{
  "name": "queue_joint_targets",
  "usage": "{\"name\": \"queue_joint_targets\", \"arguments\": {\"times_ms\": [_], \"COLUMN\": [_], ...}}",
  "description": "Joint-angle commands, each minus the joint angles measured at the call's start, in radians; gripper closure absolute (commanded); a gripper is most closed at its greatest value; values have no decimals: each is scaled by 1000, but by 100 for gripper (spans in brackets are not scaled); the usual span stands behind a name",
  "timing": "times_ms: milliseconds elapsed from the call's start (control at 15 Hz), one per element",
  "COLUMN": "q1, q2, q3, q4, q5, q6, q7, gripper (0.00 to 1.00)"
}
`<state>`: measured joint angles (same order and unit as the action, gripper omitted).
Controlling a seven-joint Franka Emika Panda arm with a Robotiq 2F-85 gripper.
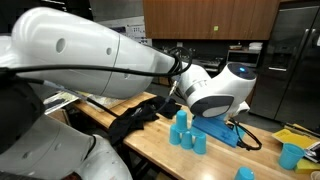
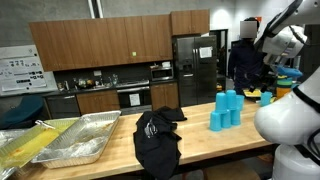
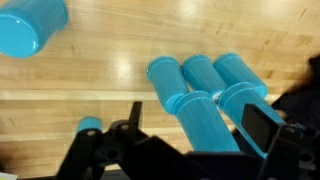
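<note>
Hovering over the cluster of blue cups, the pincer is released: jaws spread wide, nothing between them. The wrist view shows five cups stacked close together, walls touching or nearly so, three on the wooden tabletop and two on top of them. In both exterior views the same cluster sits near the middle of the tabletop, just beside a black cloth.

Risks, as judged from this pose:
- Tight packing. There is little or no gap between neighbouring cups, so a finger coming straight down would likely land on a rim rather than slip beside a wall. That would tip or crush the cup.
- Double grab. With the jaws this wide, closing could catch two cups at once; one would probably slip out or topple.
- Chain knock. The cups look light and empty, so a nudge to one could push the whole group sideways toward the cloth or knock several over.
- Stray cups. A lone blue cup stands well apart at the upper left, and a fallen cup could roll toward it.
- Small view. The cluster shows clearly but small in both exterior views, so alignment rests mostly on the wrist view.
</note>
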<state>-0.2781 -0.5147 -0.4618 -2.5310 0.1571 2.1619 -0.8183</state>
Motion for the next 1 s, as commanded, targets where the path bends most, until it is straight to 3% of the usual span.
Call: {"name": "queue_joint_targets", "arguments": {"times_ms": [0, 133, 333, 600, 733, 800, 933], "q1": [-11, -6, 46, 69, 64, 42, 42], "q2": [-38, -53, -48, -30, -28, -27, -26], "q3": [7, 3, -47, -60, -48, -36, -35], "q4": [-38, -53, -3, 45, 45, 28, 30], "q5": [68, 90, 80, 51, 24, 57, 48], "q6": [80, 120, -61, -234, -241, -217, -223], "q7": [134, 187, 60, -110, -197, -138, -182], "gripper": [0, 0, 0, 0, 0, 0, 0]}}
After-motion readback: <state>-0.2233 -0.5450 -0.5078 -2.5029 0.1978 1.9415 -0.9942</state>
